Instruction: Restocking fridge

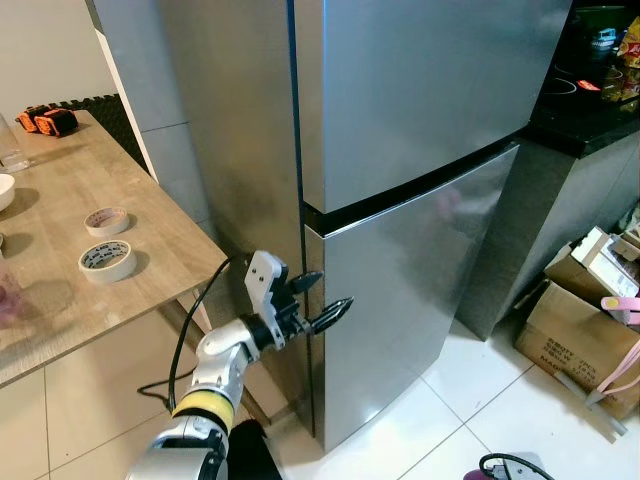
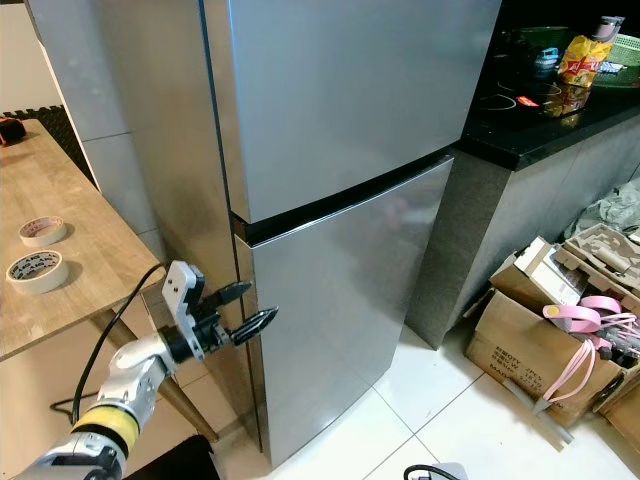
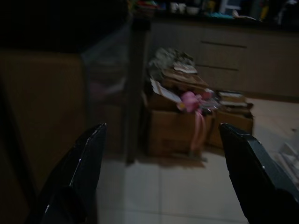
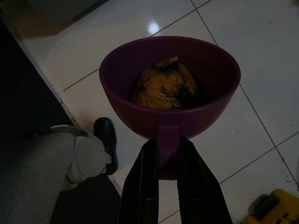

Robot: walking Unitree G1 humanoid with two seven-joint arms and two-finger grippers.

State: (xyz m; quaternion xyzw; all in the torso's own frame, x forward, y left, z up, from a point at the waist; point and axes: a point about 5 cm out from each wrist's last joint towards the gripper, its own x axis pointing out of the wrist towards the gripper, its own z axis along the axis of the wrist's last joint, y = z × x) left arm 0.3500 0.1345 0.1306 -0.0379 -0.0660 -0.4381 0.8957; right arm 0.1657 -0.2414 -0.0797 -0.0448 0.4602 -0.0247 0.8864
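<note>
A tall stainless-steel fridge (image 1: 420,90) stands in front of me with both doors closed. My left gripper (image 1: 322,298) is open, its fingertips at the left edge of the lower door (image 1: 400,290), just below the dark gap between the doors. The left wrist view looks past its spread fingers (image 3: 79,172) along the fridge front. My right gripper (image 4: 167,144) hangs low over the white floor tiles, shut on the tab handle of a purple bowl (image 4: 140,119). An orange-brown food item (image 4: 163,86) lies inside the bowl.
A wooden table (image 1: 60,290) with two tape rolls (image 1: 108,260) stands on the left, close to the fridge side. A black counter (image 1: 580,130) adjoins the fridge on the right. Cardboard boxes (image 1: 570,330) with pink straps sit on the floor below it. A black cable (image 1: 190,330) hangs by my left arm.
</note>
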